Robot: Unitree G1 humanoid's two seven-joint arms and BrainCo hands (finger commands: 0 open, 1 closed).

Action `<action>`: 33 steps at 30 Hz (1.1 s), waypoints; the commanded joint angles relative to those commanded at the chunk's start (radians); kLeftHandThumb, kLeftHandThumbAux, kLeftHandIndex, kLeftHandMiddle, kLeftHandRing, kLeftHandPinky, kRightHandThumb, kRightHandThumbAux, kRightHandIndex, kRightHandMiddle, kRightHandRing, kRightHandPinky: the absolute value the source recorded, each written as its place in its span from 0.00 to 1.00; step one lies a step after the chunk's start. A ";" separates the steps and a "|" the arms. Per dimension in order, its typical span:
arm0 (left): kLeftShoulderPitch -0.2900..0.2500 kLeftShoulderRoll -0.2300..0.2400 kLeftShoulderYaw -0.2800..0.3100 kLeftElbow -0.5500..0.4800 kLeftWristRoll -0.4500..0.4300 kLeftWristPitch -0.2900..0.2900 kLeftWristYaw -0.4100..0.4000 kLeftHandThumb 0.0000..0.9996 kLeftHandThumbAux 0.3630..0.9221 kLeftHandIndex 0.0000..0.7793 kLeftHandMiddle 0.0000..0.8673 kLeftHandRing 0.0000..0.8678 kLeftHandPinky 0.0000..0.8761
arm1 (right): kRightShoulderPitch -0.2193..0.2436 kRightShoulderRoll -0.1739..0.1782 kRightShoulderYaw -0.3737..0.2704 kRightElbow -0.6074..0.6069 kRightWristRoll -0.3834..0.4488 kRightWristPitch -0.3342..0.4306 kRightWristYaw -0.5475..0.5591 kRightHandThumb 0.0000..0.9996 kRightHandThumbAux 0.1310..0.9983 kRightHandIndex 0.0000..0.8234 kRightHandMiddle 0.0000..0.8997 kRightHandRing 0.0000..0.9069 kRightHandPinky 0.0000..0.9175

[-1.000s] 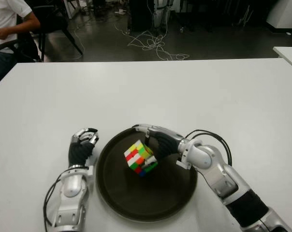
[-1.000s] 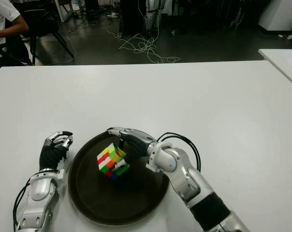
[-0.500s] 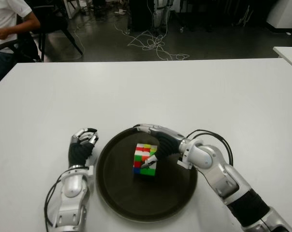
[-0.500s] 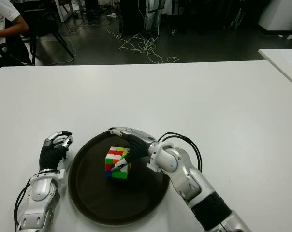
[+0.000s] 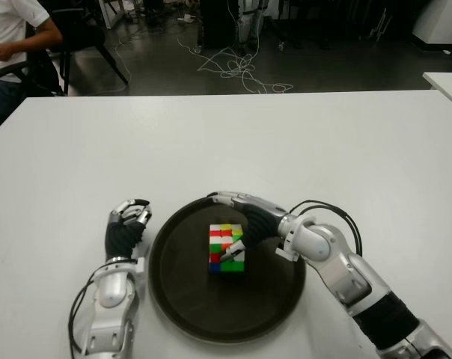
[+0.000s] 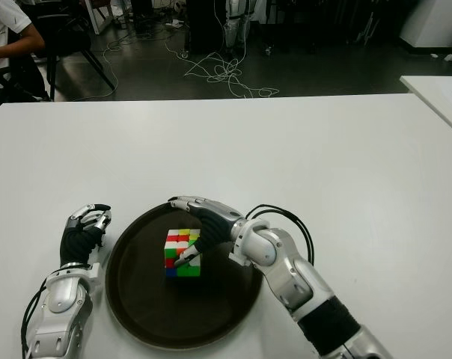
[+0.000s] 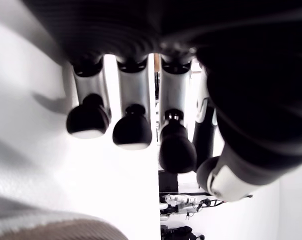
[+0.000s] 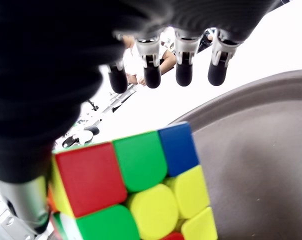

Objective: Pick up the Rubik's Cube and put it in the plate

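One Rubik's Cube (image 5: 226, 247) now sits flat in the dark round plate (image 5: 182, 299), no longer tilted as a second ago. The right hand (image 5: 245, 218) has fingers extended, thumb at the cube's side, not gripping. The left hand (image 5: 127, 224), curled and empty, shows left of the plate.
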 joint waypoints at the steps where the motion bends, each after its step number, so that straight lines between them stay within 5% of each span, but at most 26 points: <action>1: -0.001 0.000 0.000 0.001 0.001 -0.001 0.002 0.71 0.61 0.57 0.93 0.96 0.95 | 0.001 -0.003 -0.005 -0.005 -0.001 0.003 -0.001 0.00 0.66 0.00 0.00 0.00 0.00; 8: -0.012 0.006 0.003 0.015 0.009 0.009 0.010 0.71 0.61 0.57 0.93 0.96 0.95 | 0.022 -0.070 -0.104 -0.095 0.029 -0.008 0.003 0.00 0.68 0.00 0.00 0.00 0.00; 16: -0.019 0.026 -0.004 0.029 0.013 0.006 -0.007 0.71 0.61 0.57 0.94 0.96 0.93 | 0.099 -0.102 -0.233 -0.141 0.051 -0.089 -0.133 0.00 0.69 0.00 0.00 0.00 0.00; 23: -0.028 0.044 -0.002 0.041 0.013 0.020 -0.022 0.71 0.61 0.57 0.93 0.95 0.92 | 0.164 -0.087 -0.354 -0.123 0.112 -0.167 -0.259 0.00 0.73 0.00 0.00 0.00 0.00; 28: -0.030 0.053 -0.006 0.037 0.016 0.029 -0.028 0.71 0.61 0.57 0.93 0.94 0.91 | 0.174 -0.038 -0.419 -0.067 0.183 -0.340 -0.390 0.00 0.81 0.00 0.02 0.01 0.04; 33: -0.031 0.061 -0.010 0.037 0.019 0.032 -0.031 0.71 0.61 0.57 0.93 0.94 0.91 | 0.169 -0.035 -0.443 -0.046 0.211 -0.401 -0.417 0.00 0.86 0.00 0.03 0.01 0.05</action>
